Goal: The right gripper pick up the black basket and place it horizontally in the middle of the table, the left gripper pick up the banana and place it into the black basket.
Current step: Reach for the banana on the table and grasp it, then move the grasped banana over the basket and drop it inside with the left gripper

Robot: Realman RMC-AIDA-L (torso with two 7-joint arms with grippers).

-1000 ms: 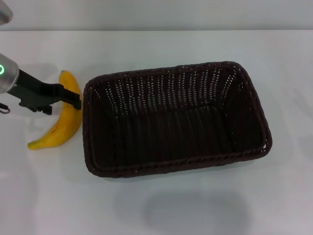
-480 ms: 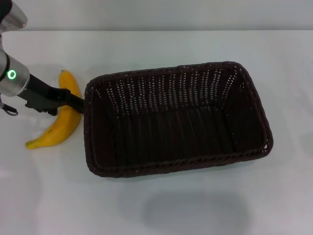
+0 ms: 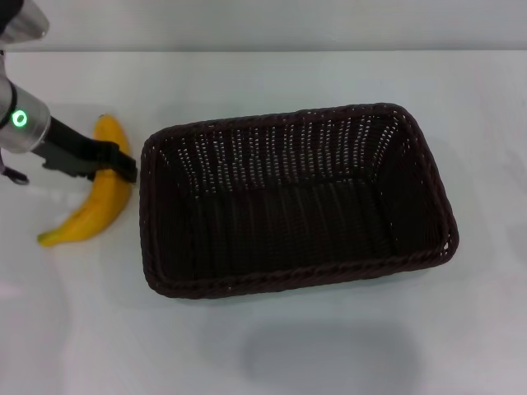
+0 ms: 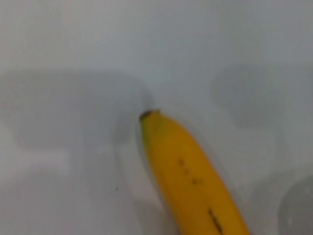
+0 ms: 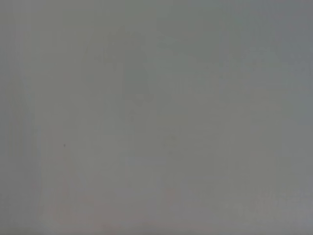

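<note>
The black basket (image 3: 306,277) lies lengthwise in the middle of the white table (image 3: 329,74), open side up and empty. The yellow banana (image 3: 92,211) lies just off the basket's left end, its curve running from far to near. My left gripper (image 3: 122,167), on the wrist with the green ring, reaches in from the left and is closing around the banana's upper half, right beside the basket's rim. The left wrist view shows the banana (image 4: 195,181) and its dark tip close over the table. My right gripper is out of view.
The basket's left wall stands right next to my left gripper's fingertips. A soft shadow (image 3: 329,358) falls on the table in front of the basket. The right wrist view shows only a plain grey surface.
My left gripper has moved a little farther back and closed slightly around the banana. The banana has shifted slightly left and back with it. The basket has not moved.
</note>
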